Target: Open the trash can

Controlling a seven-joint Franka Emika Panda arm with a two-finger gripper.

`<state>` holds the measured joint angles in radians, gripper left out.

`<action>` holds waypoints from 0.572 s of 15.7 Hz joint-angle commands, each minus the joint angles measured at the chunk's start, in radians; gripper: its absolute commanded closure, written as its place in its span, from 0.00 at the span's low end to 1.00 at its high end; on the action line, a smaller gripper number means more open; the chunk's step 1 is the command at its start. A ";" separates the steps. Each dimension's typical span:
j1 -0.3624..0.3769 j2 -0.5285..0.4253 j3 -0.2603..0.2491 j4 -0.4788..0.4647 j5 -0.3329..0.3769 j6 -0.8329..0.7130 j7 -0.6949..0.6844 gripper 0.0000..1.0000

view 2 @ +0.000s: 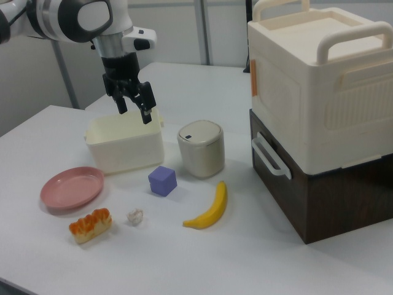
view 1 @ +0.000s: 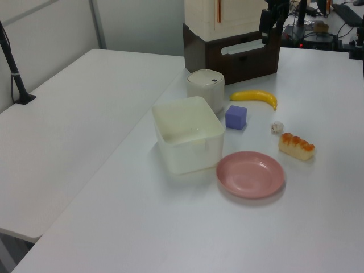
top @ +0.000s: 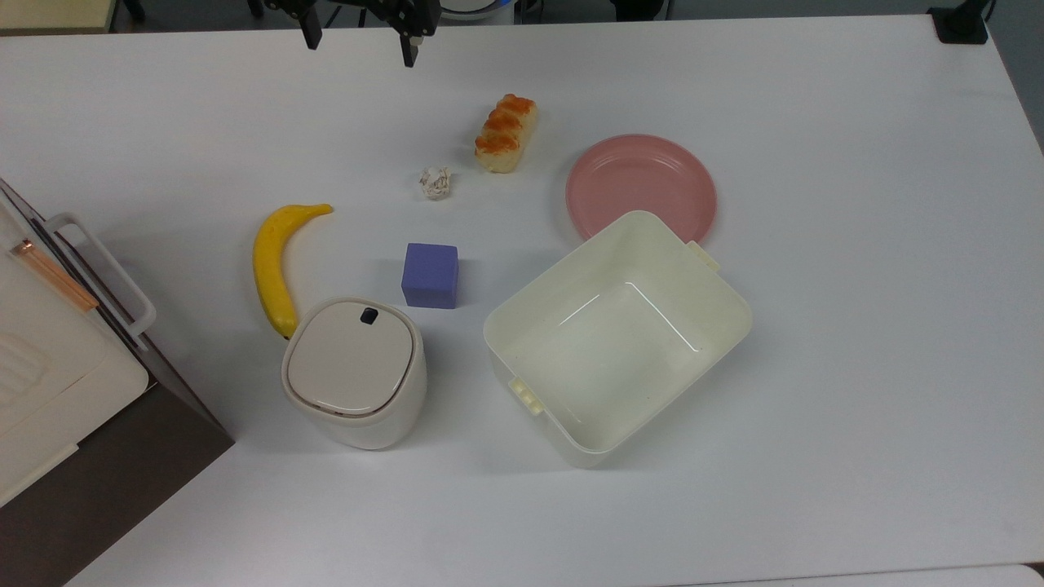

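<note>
The trash can (top: 355, 371) is a small cream-white rounded bin standing upright on the white table, its flat beige lid shut with a small dark button (top: 369, 315) at the lid's edge. It also appears in the left view (view 1: 206, 85) and the right view (view 2: 201, 147). My gripper (top: 359, 41) hangs open in the air, far from the bin at the top view's upper edge, with nothing between its fingers. The right view puts the gripper (view 2: 135, 110) above the table, in front of the tub. In the left view the gripper (view 1: 272, 24) is at the top.
A banana (top: 277, 261) lies beside the bin, with a purple cube (top: 430, 275) close by. A pale-yellow lidless tub (top: 718, 281), pink plate (top: 644, 175), bread (top: 506, 132) and paper ball (top: 435, 183) share the table. A cream box on a dark cabinet (view 2: 319, 104) stands at the top view's left.
</note>
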<state>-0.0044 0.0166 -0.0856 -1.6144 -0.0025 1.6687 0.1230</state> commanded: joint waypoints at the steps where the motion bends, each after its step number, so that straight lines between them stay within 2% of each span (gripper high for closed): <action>1: 0.015 -0.034 -0.013 -0.038 -0.019 0.000 -0.017 0.00; 9: 0.015 -0.035 -0.014 -0.036 -0.017 0.008 -0.020 0.00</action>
<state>-0.0041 0.0165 -0.0864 -1.6144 -0.0041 1.6687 0.1228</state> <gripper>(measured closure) 0.000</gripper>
